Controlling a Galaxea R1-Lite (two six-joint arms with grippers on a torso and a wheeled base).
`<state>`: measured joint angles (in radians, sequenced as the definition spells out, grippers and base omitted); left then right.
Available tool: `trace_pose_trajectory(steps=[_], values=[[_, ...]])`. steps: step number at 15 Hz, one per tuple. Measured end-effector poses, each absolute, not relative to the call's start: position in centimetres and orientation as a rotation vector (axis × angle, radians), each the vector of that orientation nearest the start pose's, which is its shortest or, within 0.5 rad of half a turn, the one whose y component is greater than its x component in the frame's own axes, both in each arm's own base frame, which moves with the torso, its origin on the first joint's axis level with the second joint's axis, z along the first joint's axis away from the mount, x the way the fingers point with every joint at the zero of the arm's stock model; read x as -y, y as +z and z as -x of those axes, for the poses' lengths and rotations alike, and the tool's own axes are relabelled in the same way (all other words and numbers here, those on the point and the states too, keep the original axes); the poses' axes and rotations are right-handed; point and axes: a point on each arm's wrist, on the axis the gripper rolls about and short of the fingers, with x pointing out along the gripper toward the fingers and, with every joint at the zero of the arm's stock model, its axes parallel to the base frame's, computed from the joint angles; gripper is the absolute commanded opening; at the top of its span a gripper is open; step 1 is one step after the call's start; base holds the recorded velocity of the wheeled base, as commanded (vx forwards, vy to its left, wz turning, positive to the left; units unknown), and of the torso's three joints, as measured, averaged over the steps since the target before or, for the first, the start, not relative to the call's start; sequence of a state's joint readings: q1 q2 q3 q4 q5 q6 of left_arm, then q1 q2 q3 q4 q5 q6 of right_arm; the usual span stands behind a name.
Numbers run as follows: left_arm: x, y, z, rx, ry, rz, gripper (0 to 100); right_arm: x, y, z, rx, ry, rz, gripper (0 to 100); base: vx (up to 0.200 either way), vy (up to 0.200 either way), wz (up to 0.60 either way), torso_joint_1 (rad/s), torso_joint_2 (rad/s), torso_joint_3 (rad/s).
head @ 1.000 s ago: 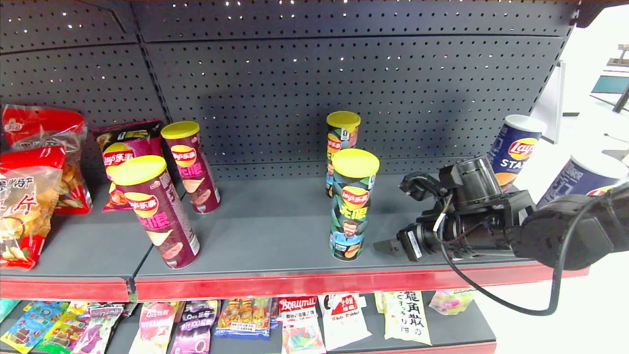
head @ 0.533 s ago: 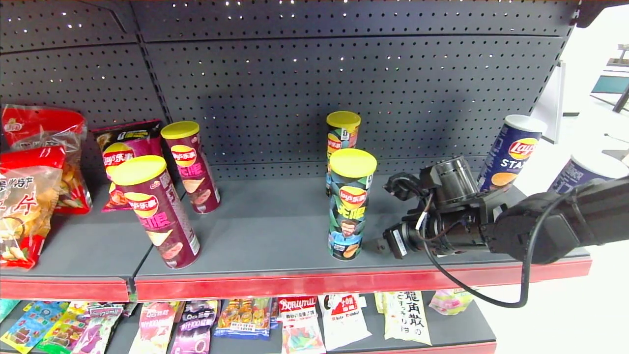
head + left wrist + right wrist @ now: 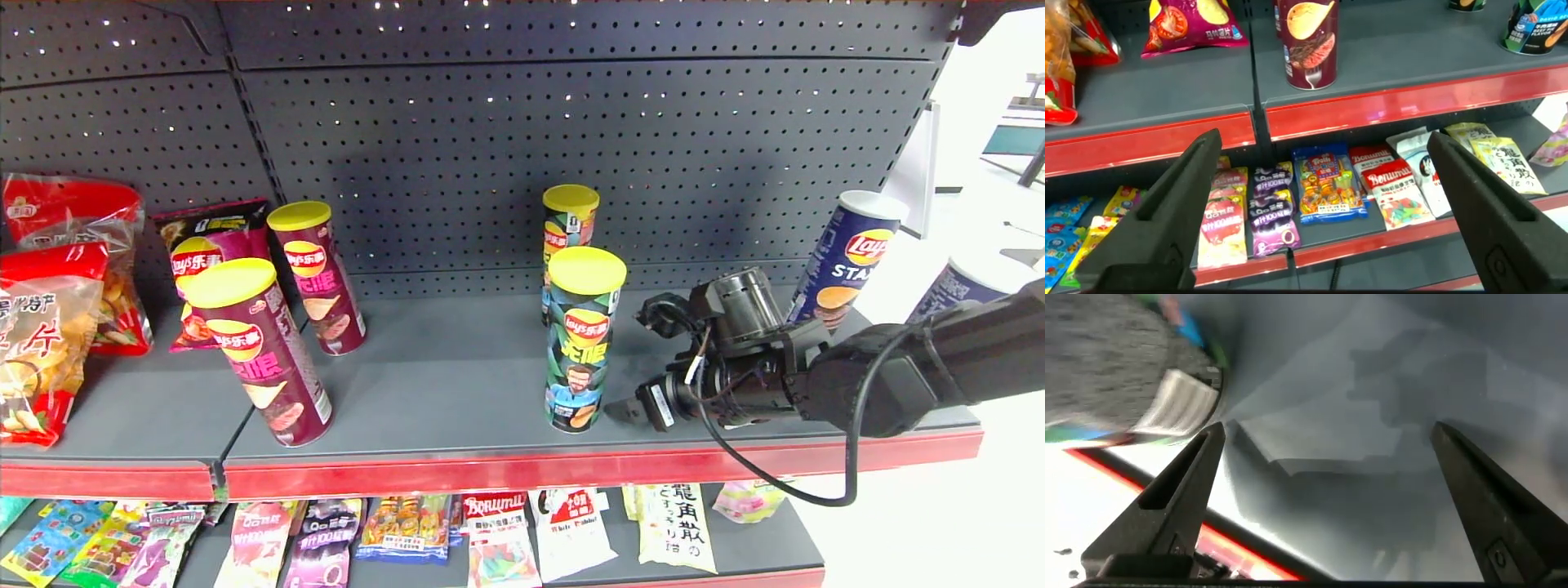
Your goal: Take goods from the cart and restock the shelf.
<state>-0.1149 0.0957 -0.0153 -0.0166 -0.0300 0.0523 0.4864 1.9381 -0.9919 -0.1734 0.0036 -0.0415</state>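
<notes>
The green can (image 3: 581, 343) was found upright near the front edge of the shelf (image 3: 457, 384), with the right end effector (image 3: 617, 409) spread apart and empty at its 3 o'clock. Placement was judged finished. A clean retreat that does not tip the can was called for.

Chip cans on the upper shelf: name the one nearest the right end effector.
The front teal can, just beside the right end effector; its twin stands behind, the maroon cans and blue cans farther off.
</notes>
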Motion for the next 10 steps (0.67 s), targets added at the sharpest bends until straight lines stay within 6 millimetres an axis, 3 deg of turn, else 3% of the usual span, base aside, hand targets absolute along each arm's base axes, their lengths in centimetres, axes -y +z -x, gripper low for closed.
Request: trace_pose_trajectory(steps=[10], values=[[-0.12, 8.34, 1.6, -0.061, -0.147, -0.056, 100, -16.7, 11.12, -31.25, -0.736, 0.486, 0.224, 100, 0.0, 0.0, 0.0, 0.0, 0.0, 0.0]])
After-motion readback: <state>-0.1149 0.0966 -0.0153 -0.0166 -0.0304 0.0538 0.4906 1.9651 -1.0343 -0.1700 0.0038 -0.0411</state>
